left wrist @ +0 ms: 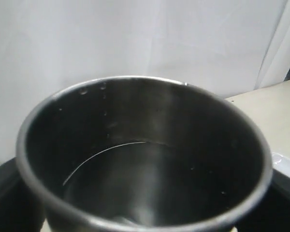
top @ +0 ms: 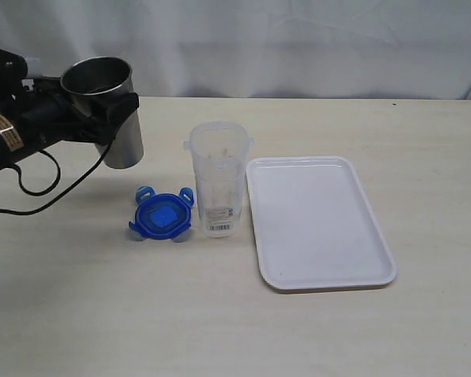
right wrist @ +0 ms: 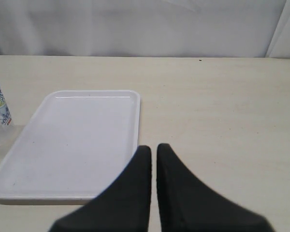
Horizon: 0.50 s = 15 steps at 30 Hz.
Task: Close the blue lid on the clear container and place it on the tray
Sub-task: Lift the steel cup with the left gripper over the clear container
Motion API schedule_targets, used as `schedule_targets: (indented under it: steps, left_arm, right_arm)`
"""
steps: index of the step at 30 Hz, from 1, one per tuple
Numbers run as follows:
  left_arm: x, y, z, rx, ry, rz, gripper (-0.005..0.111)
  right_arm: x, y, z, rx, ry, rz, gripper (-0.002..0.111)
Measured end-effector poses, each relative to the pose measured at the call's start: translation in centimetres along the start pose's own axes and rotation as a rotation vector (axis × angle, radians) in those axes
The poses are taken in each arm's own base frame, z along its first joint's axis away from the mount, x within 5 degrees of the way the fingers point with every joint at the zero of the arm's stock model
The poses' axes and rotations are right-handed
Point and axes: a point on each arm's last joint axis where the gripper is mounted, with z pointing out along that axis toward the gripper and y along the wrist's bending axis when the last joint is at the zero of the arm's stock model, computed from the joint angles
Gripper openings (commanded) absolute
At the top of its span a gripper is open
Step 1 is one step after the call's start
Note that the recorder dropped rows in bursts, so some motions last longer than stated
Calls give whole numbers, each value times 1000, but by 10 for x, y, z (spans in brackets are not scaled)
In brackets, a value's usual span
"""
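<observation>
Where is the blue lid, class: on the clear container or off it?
Off. The blue lid lies on the table beside the upright clear container, whose mouth is open.

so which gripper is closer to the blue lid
Left. The left gripper, holding the steel cup, hangs behind the blue lid; the right gripper is across the tray from it.

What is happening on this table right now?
The left arm's fingers grip a steel cup on the left side. The right arm's fingers are shut and empty, near the tray. The blue lid lies on the table beside the open clear container, which stands next to the tray, not on it.
</observation>
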Motion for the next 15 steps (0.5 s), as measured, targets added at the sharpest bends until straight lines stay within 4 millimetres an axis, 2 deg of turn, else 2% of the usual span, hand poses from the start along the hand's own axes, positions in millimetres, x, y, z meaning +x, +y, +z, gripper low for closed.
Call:
schedule_targets:
  steps: [9, 15]
  left_arm:
    - [-18, -20, 33, 37, 60, 83, 0]
    - [-33, -24, 47, 33, 62, 138, 0]
  right_arm:
    - [0, 0, 0, 0, 0, 0, 5]
    - [0, 0, 0, 0, 0, 0, 5]
